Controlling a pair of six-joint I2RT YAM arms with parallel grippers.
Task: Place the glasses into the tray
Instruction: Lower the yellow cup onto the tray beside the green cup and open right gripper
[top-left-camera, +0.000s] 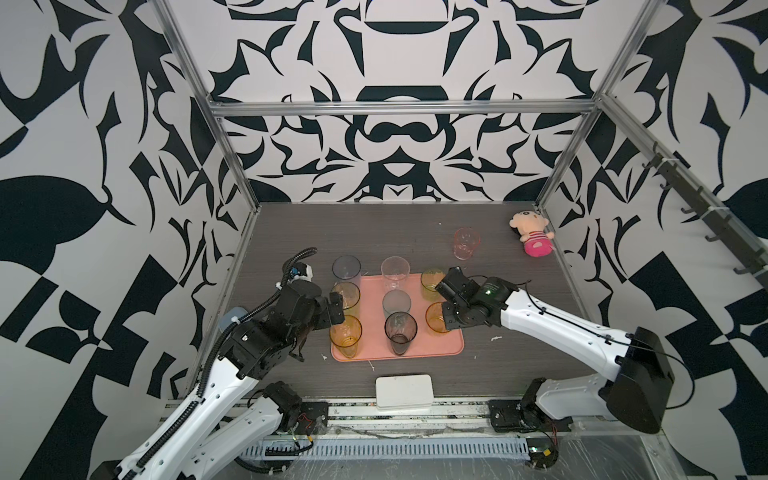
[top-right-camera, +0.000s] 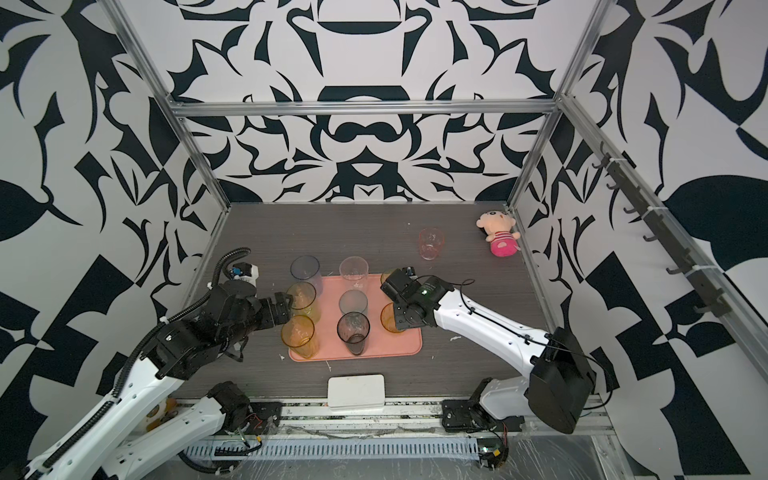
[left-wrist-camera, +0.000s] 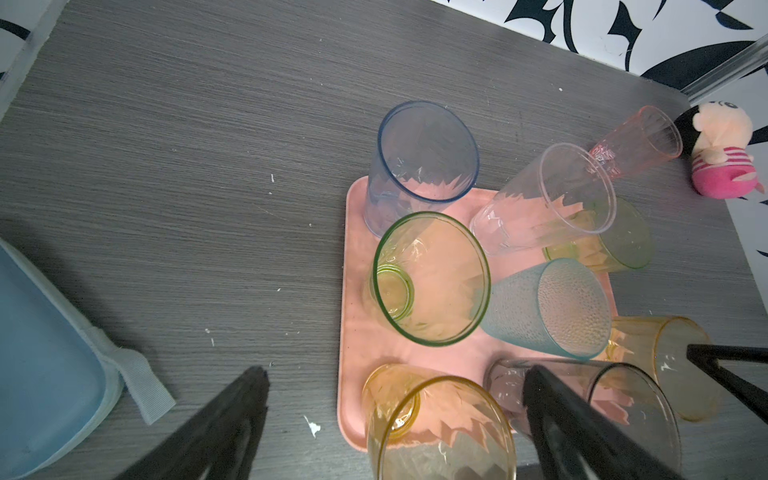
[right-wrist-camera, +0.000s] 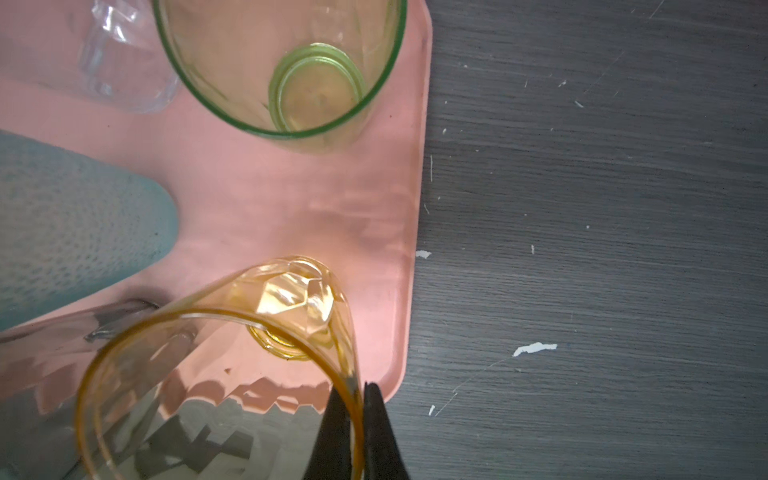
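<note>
Right tool (right-wrist-camera: 352, 388) pinching amber glass (right-wrist-camera: 216, 374) rim (upright, mouth up); left tool (left-wrist-camera: 395, 370) agape, empty

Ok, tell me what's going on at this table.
The right gripper is pinched shut on the rim of a short amber translucent tumbler at a corner of the flat salmon-pink tray. The left gripper hangs open by the tray's left side, holding nothing. Several tumblers already stand in the tray; one pink tumbler stands outside it on the dark table.

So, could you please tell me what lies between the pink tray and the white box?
Between the tray and the white box lies only bare tabletop, apart from a tiny white scrap; both top views show it.
</note>
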